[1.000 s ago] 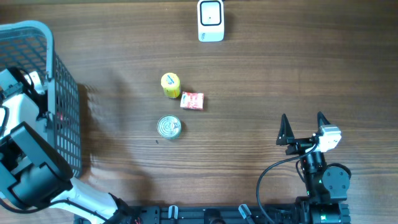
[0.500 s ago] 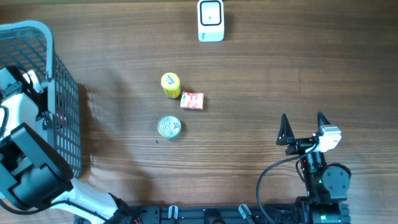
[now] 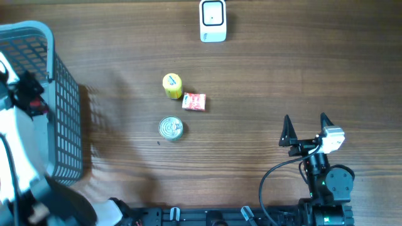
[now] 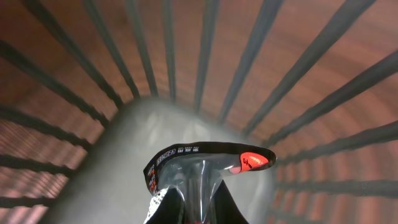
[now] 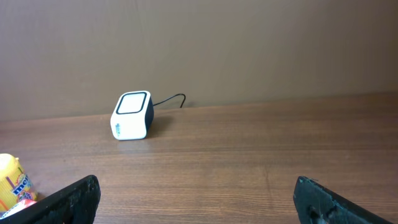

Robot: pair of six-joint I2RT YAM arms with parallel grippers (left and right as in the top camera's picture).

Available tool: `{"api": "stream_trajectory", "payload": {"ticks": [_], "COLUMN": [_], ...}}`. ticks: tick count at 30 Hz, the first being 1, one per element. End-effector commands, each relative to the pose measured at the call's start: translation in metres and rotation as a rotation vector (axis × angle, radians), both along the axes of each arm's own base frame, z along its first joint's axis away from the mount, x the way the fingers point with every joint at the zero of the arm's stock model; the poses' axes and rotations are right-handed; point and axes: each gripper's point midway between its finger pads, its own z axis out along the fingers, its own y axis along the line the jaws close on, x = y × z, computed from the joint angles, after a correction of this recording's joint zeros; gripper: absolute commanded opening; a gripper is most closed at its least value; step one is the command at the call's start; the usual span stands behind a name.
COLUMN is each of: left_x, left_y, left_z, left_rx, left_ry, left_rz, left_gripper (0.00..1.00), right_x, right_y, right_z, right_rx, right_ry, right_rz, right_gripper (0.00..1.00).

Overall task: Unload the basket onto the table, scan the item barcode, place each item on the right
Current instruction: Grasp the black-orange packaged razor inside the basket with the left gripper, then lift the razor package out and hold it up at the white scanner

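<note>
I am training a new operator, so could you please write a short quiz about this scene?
1. True or false: the right end effector is open and empty.
2. How many loose items lie on the table, apart from the scanner?
3. Complete: the left end effector is shut on a plastic-wrapped item inside the ___.
Key: 1 true; 2 three (yellow container, red packet, tin can); 3 basket.

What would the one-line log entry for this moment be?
left gripper: shut on plastic packet inside basket | right gripper: open, empty | barcode scanner: nothing held to it
</note>
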Motion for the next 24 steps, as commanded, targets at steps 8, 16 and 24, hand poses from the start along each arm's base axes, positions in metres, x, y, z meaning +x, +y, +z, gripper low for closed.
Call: {"api": "stream_trajectory", "payload": {"ticks": [8,16,24], "left_x": [-0.049,-0.066,-0.039], "left_y": [-0.079,-0.189,-0.283], "left_z": [0.214,0.279,0.251], "left_rx": [0.058,-0.189,-0.441], "left_ry": [-0.637,-0.885,-0.764], "left_rz": [-0.073,-0.513,-0.806], "left_gripper": [0.04,0.04,0.04], "right_x": [0.000,0.000,0.000], "right_y": [-0.001,-0.001,-0.001], "right_z": [0.001,0.001,0.001], "right_rx": [0.013,0.013,0.013], "right_ry": [-0.003,-0.003,-0.003], "right_rz": [-0.007,-0.006,-0.006], "right_gripper": [1.00,1.00,1.00]}}
